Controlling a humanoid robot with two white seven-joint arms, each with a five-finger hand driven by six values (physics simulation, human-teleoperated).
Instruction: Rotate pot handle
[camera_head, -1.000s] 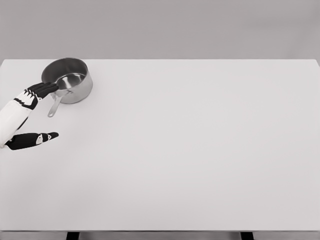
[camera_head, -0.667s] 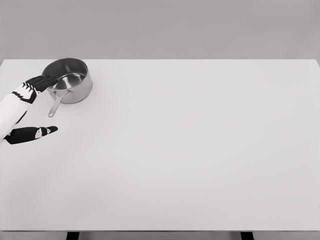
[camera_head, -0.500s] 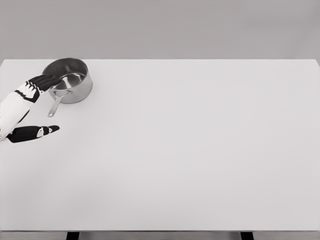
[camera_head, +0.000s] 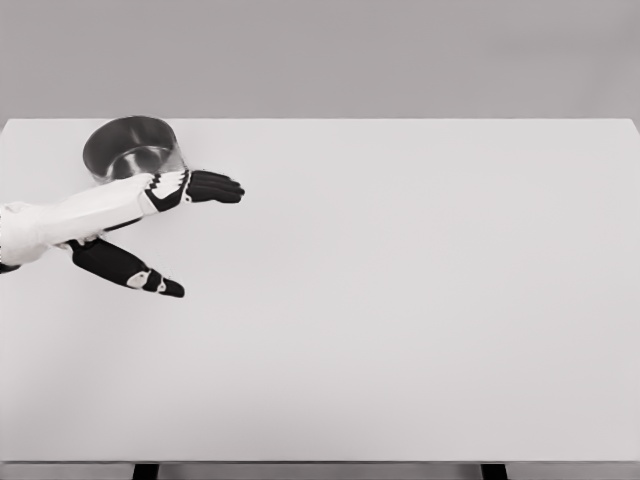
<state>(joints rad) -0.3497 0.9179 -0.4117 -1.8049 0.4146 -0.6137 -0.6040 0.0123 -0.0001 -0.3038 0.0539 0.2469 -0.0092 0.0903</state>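
A steel pot (camera_head: 130, 140) stands at the table's far left corner. Only its rim, inside and upper wall show. My left hand (camera_head: 205, 238) reaches across in front of it from the left edge, with the white forearm (camera_head: 90, 212) covering the pot's lower wall. The pot's handle is hidden behind the arm. The black fingers (camera_head: 215, 187) stretch out flat to the right, just past the pot's right side, and the thumb (camera_head: 145, 278) splays toward the front. The hand is open and holds nothing. Whether the arm touches the pot is unclear.
The white table (camera_head: 400, 300) spans the whole view, its far edge just behind the pot and its front edge at the bottom. Two dark table legs (camera_head: 145, 471) show below the front edge.
My left hand has swung right, from the pot's left side across its front. The handle that pointed toward the front left is now hidden. The pot stays in place.
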